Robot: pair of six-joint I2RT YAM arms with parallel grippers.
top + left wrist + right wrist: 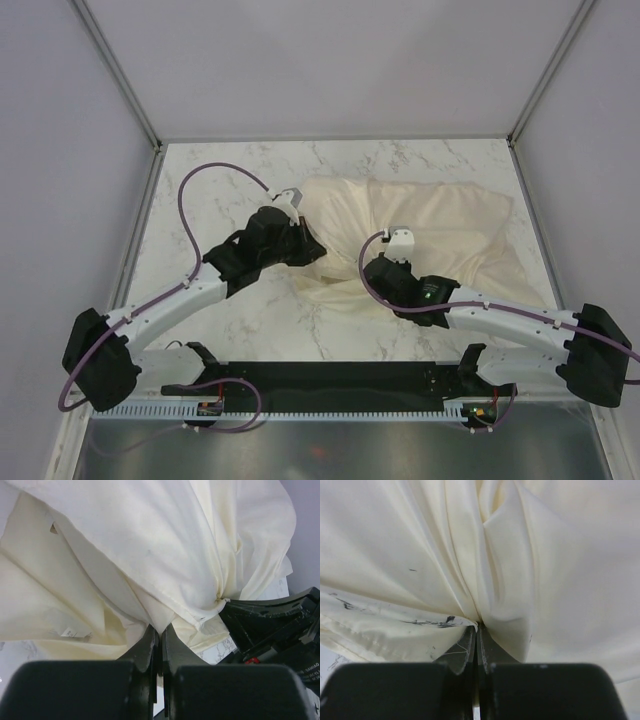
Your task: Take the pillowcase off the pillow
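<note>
The pillowcase (440, 225) is a rumpled pale cream sack lying on the marble table, from the middle to the right. The pillow is hidden inside it and shows only as a padded bulge. My left gripper (312, 246) is shut on a fold at the case's left end (160, 628). My right gripper (384, 254) is shut on the hem at the near edge (477, 626); the hem has dark marks (440, 623). In the left wrist view the pillowcase (150, 545) gathers to the right gripper's pinch (223, 600). A deeper cream layer with a small tag (45, 605) lies under it; I cannot tell whether that is the pillow.
The marble table (200, 190) is walled by pale panels at the left, back and right. A black rail with cable ducts (330, 385) runs along the near edge between the arm bases. A purple cable (190, 185) loops above the left arm.
</note>
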